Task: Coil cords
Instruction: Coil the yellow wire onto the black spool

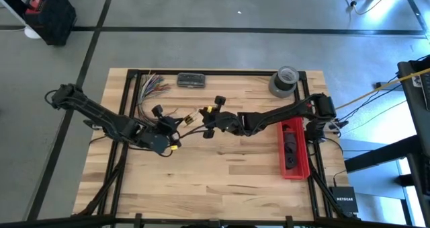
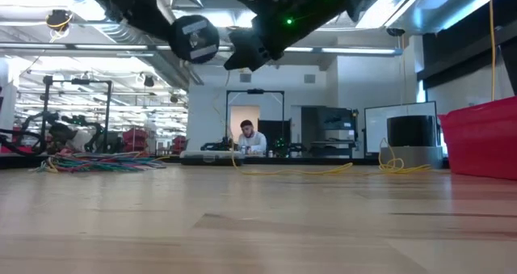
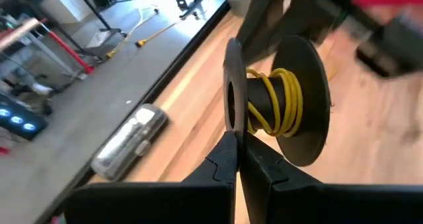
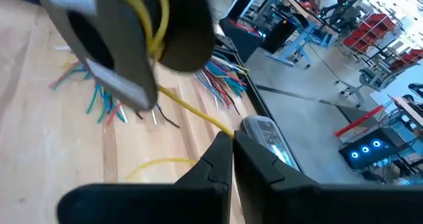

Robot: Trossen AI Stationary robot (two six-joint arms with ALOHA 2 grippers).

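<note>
Since yellow cord is thin and limp, best pinched close to the black spool. Left gripper fingers clamp spool flange; right gripper fingers nip cord above desk.

Yellow cord on a black spool, multicoloured wires, red bin.

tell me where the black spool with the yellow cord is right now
The spool is held up off the table between both arms, its rim pinched by the left gripper, left of centre.

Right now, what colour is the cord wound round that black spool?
Yellow. The cord on the spool shows best in the left wrist view.
</note>
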